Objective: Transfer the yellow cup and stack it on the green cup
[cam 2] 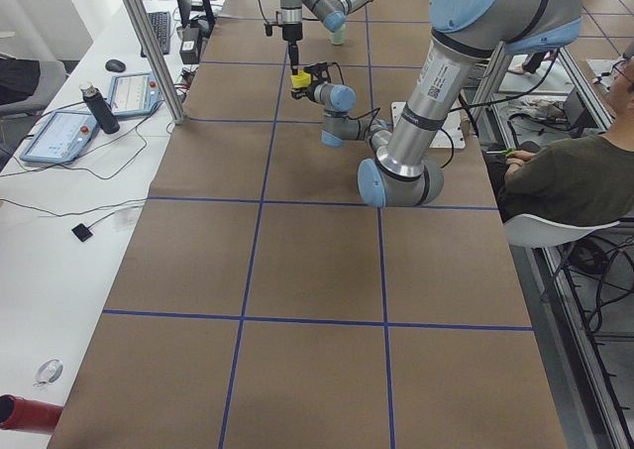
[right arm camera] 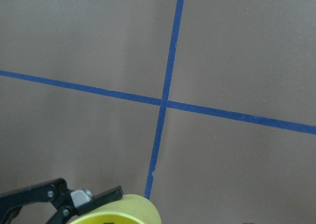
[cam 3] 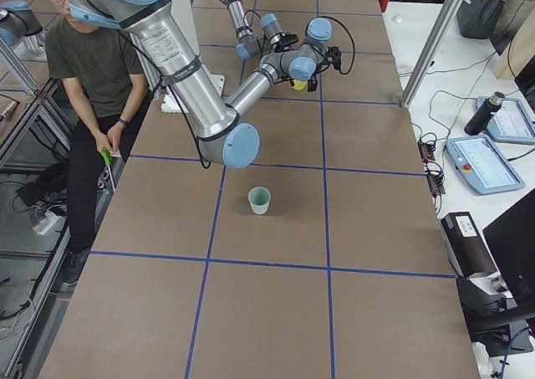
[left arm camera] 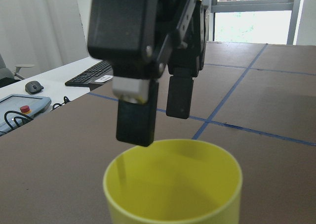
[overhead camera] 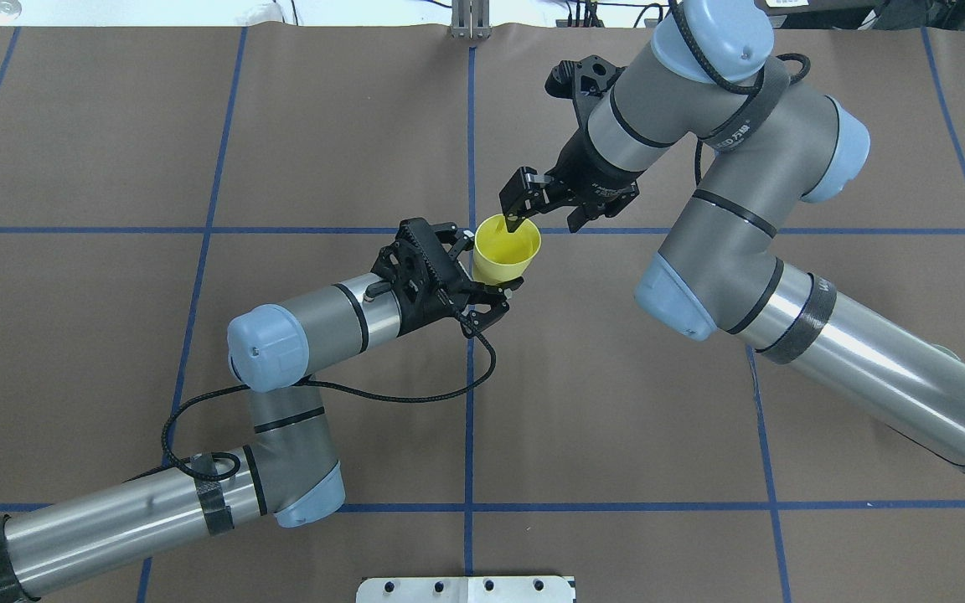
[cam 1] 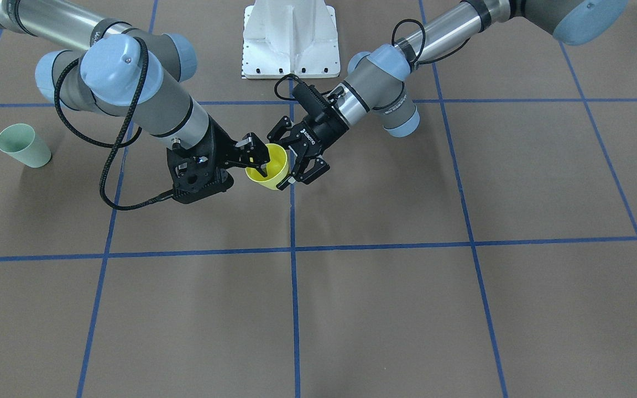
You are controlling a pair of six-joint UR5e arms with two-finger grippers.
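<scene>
Both arms meet over mid-table. Left gripper [overhead camera: 482, 272] clasps the yellow cup [overhead camera: 506, 255] by its body. Right gripper [overhead camera: 543, 219] straddles the rim, jaws apart, one finger inside. Green cup [cam 1: 24, 145] stands well apart. Judged: handover incomplete; stacking outstanding.

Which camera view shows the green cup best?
The exterior front-facing view: the green cup is largest there, unobstructed, its open mouth visible. Exterior right shows it smaller, standing upright. The overhead and wrist views miss it; exterior left is unclear.
</scene>
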